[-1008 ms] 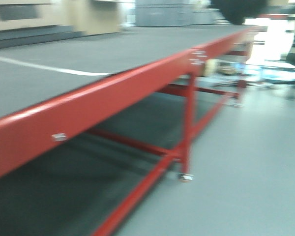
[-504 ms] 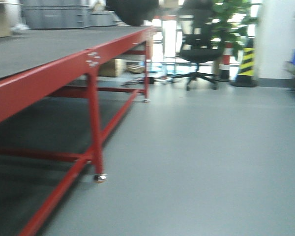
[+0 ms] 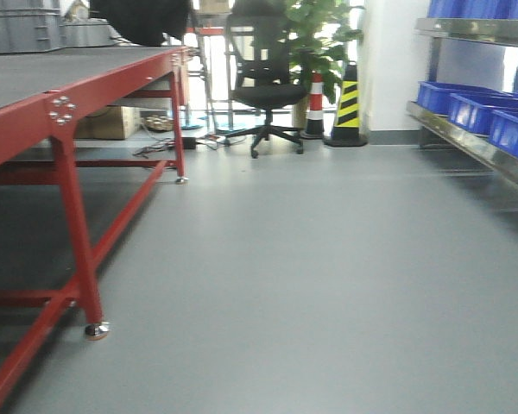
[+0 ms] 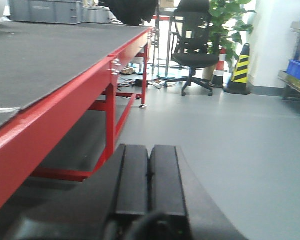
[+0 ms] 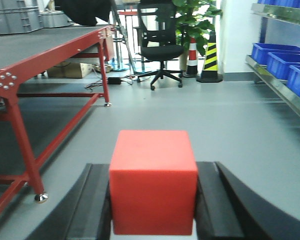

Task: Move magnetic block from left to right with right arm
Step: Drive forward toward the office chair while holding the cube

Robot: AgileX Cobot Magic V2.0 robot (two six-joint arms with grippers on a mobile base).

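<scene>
The right pincer [image 5: 153, 202] is clamped on the magnetic block [image 5: 153, 170], the left pincer [image 4: 149, 175] pressed together empty, so pickup looks done and placing it rightward is left.

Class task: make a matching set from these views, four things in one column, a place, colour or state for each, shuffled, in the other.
1 magnetic block
2 left end effector
3 office chair
4 bins

A shut, empty
B blue, on the shelf
C black, by the plant
D held in the right end effector

Pairs: 1-D, 2-A, 3-C, 4-B
</scene>
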